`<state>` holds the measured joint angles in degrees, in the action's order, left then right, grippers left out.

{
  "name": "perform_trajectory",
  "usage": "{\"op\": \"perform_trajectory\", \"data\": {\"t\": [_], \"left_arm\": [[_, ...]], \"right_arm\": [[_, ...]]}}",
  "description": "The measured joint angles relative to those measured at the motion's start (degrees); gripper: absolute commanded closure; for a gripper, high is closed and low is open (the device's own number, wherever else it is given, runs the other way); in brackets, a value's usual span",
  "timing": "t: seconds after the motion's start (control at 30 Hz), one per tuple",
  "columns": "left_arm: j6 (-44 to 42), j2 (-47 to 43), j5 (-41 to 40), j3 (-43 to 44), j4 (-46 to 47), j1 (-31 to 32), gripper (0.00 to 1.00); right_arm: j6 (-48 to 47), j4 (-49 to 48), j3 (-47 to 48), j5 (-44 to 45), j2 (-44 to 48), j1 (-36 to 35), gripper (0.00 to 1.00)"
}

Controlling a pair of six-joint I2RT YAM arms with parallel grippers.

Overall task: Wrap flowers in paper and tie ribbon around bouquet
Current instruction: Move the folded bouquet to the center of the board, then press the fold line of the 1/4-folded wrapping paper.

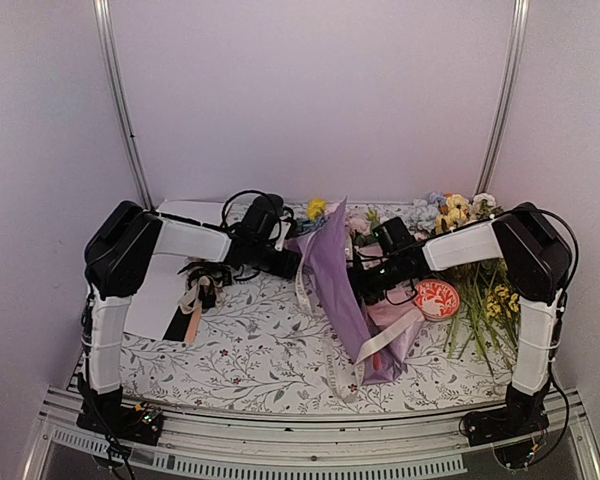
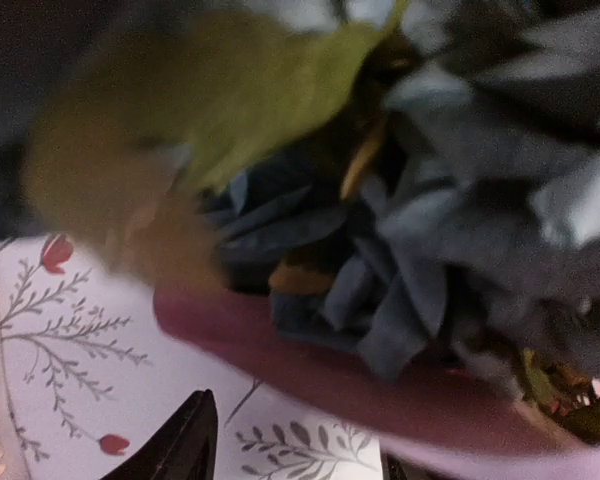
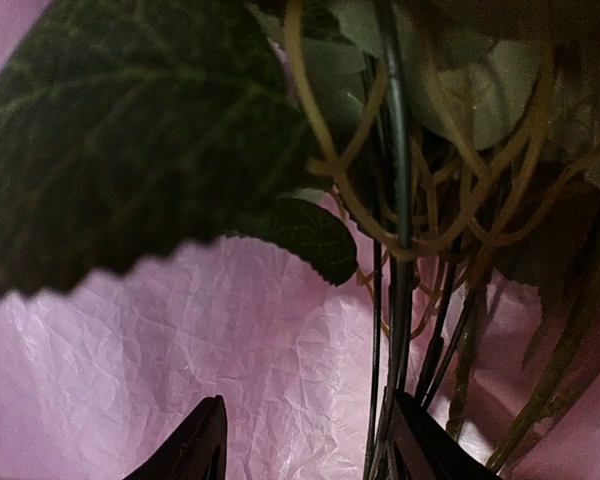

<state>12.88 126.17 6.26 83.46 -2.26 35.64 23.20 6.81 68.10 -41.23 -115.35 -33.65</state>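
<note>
From above, the bouquet (image 1: 352, 318) lies mid-table, a cone of soft, creased lilac paper (image 1: 330, 258). Its wide end points to the far edge of the table (image 1: 260, 362), and the flowers (image 1: 359, 225) show pink, blue and yellow there. A flat cream ribbon (image 1: 382, 346) trails by its narrow end toward the near edge. My left claw (image 1: 288, 263) sits at the cone's left side and my right claw (image 1: 364, 285) at its right. The table wears a white cloth (image 1: 230, 345) printed with leafy sprigs, and plain pale walls close it in. A flat white sheet (image 1: 155, 295) lies by the left edge and loose long-stemmed blooms (image 1: 485, 300) by the right.

My left wrist view is blurred: grey-blue petals (image 2: 400, 290) and a yellow-green leaf (image 2: 250, 90) above a dark pink paper rim. My left fingers (image 2: 192, 445) stand spread, with only cloth between them.

My right wrist view shows a dark veined leaf (image 3: 130, 140) and thin wiry stems (image 3: 395, 300) over crinkled pink paper. My right fingers (image 3: 205, 445) stand spread; the stems pass between them, hard by one finger and clear of the other.
</note>
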Motion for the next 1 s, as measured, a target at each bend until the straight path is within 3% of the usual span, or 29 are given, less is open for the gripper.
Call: {"op": "perform_trajectory", "data": {"t": [0.2,0.53,0.8,0.9,1.0], "left_arm": [[-0.26,-4.50,-1.86,-1.14,-5.70,-0.15,0.38],[-2.97,-17.70,-11.10,-10.21,-10.91,-2.21,0.26],[-3.80,-37.29,-20.55,-17.92,-15.61,-3.72,0.32],[-4.57,-43.06,-21.05,-19.02,-15.61,-0.28,0.35],[-6.62,-44.81,-20.85,-18.16,-14.69,9.29,0.35]], "right_arm": [[-0.96,4.48,2.95,0.79,2.43,0.00,0.43],[-8.00,17.00,3.93,5.40,19.63,2.73,0.41],[-15.39,27.08,-4.28,3.52,29.55,1.55,0.38],[-15.65,27.21,-7.52,2.16,31.08,-1.70,0.39],[-14.01,25.49,-8.63,1.68,29.83,-4.52,0.42]]}}
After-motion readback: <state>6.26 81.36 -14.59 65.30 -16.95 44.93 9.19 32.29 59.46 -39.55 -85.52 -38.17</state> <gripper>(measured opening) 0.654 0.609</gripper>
